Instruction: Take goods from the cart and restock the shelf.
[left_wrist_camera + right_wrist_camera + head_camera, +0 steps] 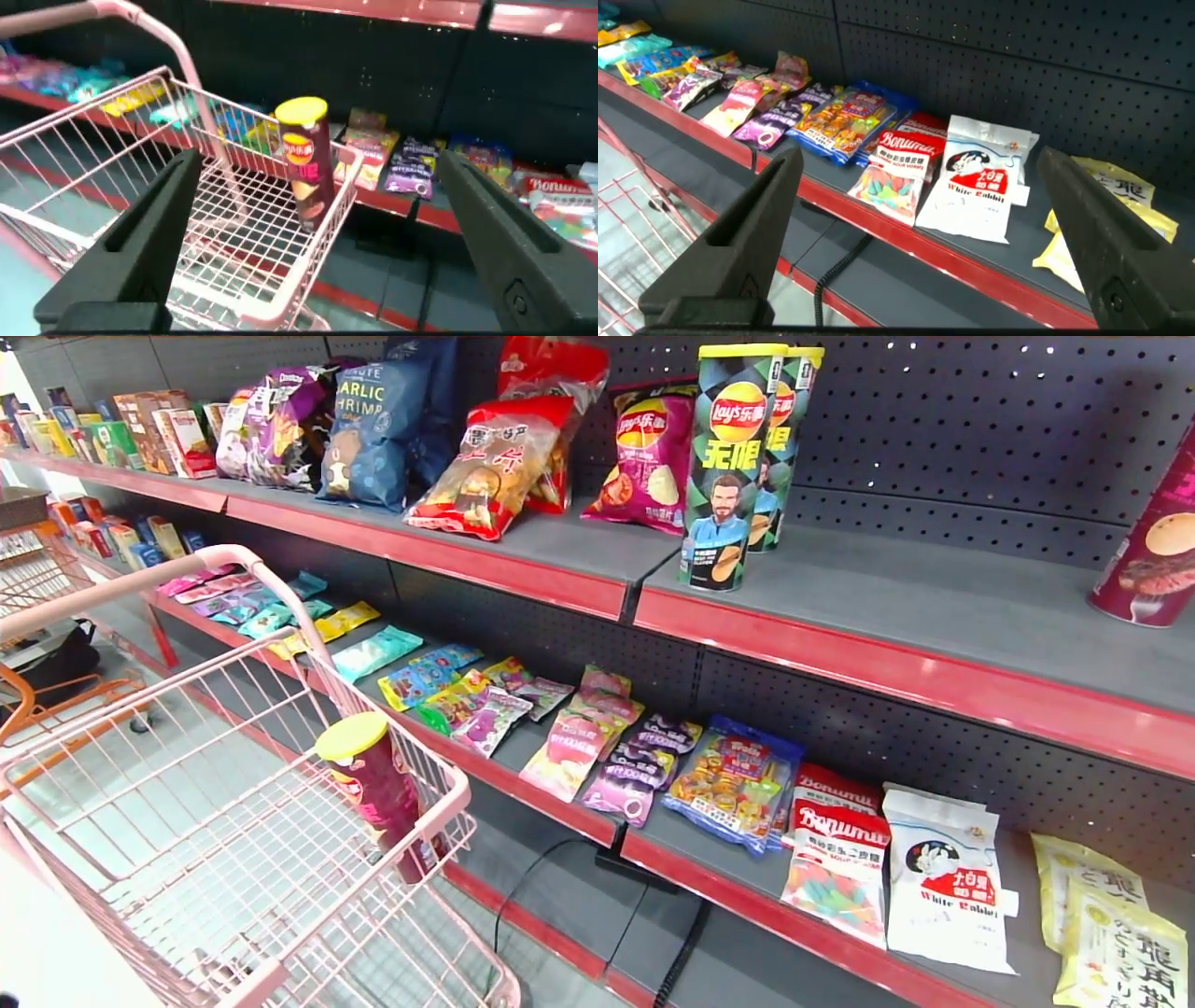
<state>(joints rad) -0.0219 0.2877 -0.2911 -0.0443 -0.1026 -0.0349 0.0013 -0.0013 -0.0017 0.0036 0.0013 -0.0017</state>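
You've got pink wire cart (121, 586), maroon can (378, 793), yellow-topped. Shelf (934, 607) grey, red front edges, black dotted pegboard (980, 420). Tall can (728, 476): green-black diamond pattern, yellow-topped too.

Head view overlooks cart (131, 583); both wrist views share lower shelf (831, 199).

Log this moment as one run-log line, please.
can in cart corner | left gripper jaws open facing cart | right gripper jaws open facing lower shelf

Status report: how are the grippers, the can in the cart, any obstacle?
Left gripper open, right gripper open, both empty. Chip can stands in cart corner, untouched. Nothing blocks it.
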